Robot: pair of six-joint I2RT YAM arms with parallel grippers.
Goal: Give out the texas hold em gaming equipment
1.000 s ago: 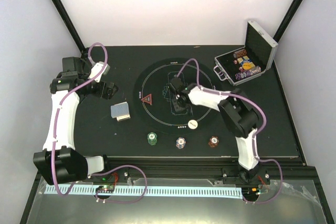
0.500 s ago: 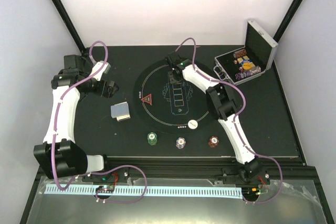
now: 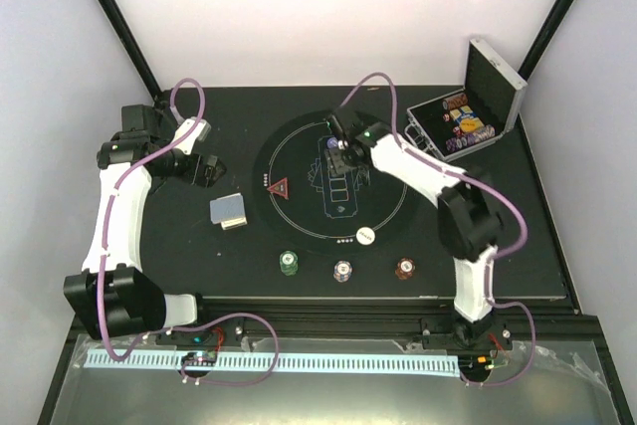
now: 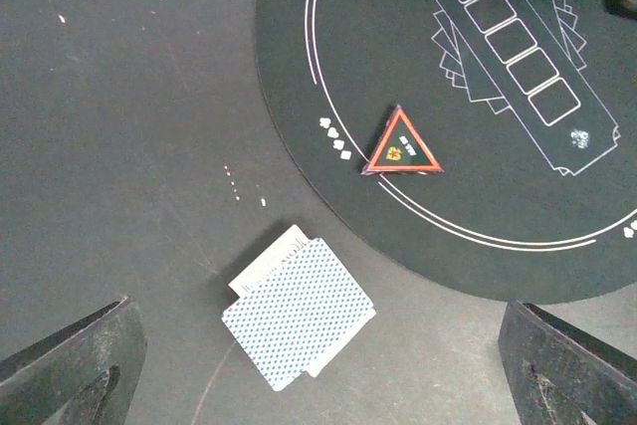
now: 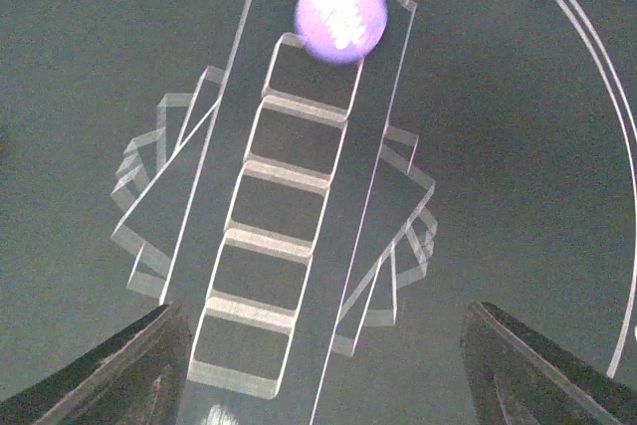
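You have the purple disc [image 5: 340,15], triangle marker [image 4: 402,143] and three chips [image 3: 342,271] laid out; cards [image 4: 297,318] lie undealt; left end effector [image 4: 318,311] and right end effector [image 5: 326,316] gape empty

You've got a round black mat [image 3: 299,218] lying flat mid-table. It has white print: a double ring near the rim, a row of five boxes down the centre, and fanned card outlines either side. The table [image 3: 179,246] under it is black. A silver metal case [image 3: 493,82] sits at the far right corner, off the mat, lid propped open. The back wall [image 3: 299,17] is white.
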